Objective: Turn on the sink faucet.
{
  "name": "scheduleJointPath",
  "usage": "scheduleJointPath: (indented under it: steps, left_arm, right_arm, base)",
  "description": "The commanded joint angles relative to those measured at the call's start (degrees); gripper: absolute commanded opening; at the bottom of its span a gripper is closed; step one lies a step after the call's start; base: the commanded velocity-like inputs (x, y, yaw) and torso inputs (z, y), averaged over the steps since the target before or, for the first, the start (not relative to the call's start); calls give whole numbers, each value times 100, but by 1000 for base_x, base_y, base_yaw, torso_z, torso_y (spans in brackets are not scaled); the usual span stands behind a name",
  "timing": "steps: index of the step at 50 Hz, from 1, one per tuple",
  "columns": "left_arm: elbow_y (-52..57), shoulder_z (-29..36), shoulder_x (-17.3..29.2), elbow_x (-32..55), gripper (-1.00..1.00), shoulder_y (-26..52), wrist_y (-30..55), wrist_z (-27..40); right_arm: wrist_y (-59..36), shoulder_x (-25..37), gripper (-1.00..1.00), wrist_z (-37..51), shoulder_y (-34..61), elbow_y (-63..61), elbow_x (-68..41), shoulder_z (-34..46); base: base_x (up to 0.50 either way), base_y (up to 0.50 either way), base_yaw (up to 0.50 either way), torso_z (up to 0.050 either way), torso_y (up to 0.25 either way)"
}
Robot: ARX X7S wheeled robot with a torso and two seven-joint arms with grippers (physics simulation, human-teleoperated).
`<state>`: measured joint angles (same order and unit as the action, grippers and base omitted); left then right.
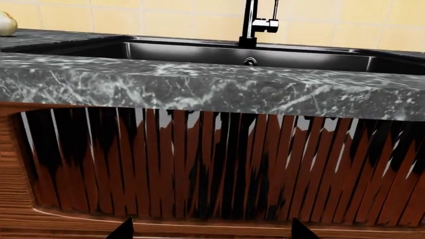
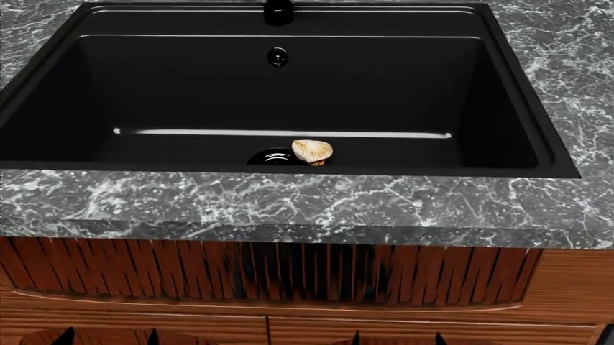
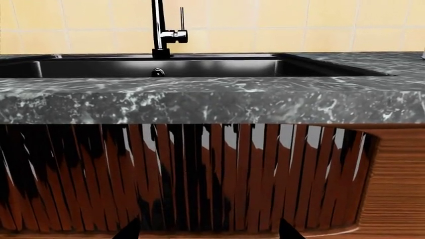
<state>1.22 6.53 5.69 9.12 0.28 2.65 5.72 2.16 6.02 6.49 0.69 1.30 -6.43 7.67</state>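
Observation:
The sink faucet (image 1: pixel 250 22) is a glossy black tap at the back of the sink (image 1: pixel 199 50), with a thin upright lever (image 1: pixel 274 10) on a chrome side joint. It also shows in the right wrist view (image 3: pixel 159 27), and only its round base (image 2: pixel 278 11) shows in the head view. The sink (image 2: pixel 67 93) is a matte black basin with a drain (image 2: pixel 272 156) and an overflow hole (image 2: pixel 277 55). My left gripper (image 1: pixel 209 233) and right gripper (image 3: pixel 207 231) are open and empty, low in front of the cabinet, far below the counter edge.
A tan shell-like object (image 2: pixel 312 150) lies in the basin by the drain. A grey marble counter (image 2: pixel 287 208) surrounds the sink, above a ribbed wooden cabinet front (image 2: pixel 287 280). A pale round object (image 1: pixel 7 23) sits on the counter at one end. Yellow tiles (image 3: pixel 265 25) back the wall.

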Motion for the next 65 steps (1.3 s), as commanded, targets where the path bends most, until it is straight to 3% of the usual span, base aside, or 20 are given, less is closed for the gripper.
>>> scheduleJointPath:
  steps: [1, 44, 45, 59, 61, 63, 65]
  left_arm:
    - [115, 124, 105, 62, 100, -95, -375, -107]
    - [-68, 415, 255, 45, 100, 51, -350, 147]
    - [-57, 423, 277, 133, 100, -13, -621, 3]
    - [142, 365, 306, 145, 100, -42, -198, 332]
    - [668, 258, 296, 379, 100, -54, 271, 485]
    - [1113, 496, 459, -90, 100, -142, 407, 609]
    - [1395, 345, 382, 247, 100, -38, 863, 684]
  right_arm:
    - [33, 66, 100, 35, 12, -22, -97, 74]
    - [79, 202, 100, 188, 107, 135, -353, 265]
    - [84, 209, 100, 193, 104, 132, -358, 264]
    - [36, 258, 100, 295, 108, 50, -391, 305]
    - [-398, 372, 100, 408, 140, -423, -287, 349]
    - [-743, 500, 100, 411, 282, -765, -132, 460]
    - [-1112, 545, 100, 335, 447, -1098, -416, 350]
  base:
    - [0, 0, 0, 50, 0]
    - [0, 0, 0, 50, 0]
    - [0, 0, 0, 0, 0]
    - [0, 0, 0, 0, 0]
    - [0, 0, 0, 0, 0]
    - [0, 0, 0, 0, 0]
    - [0, 0, 0, 0, 0]
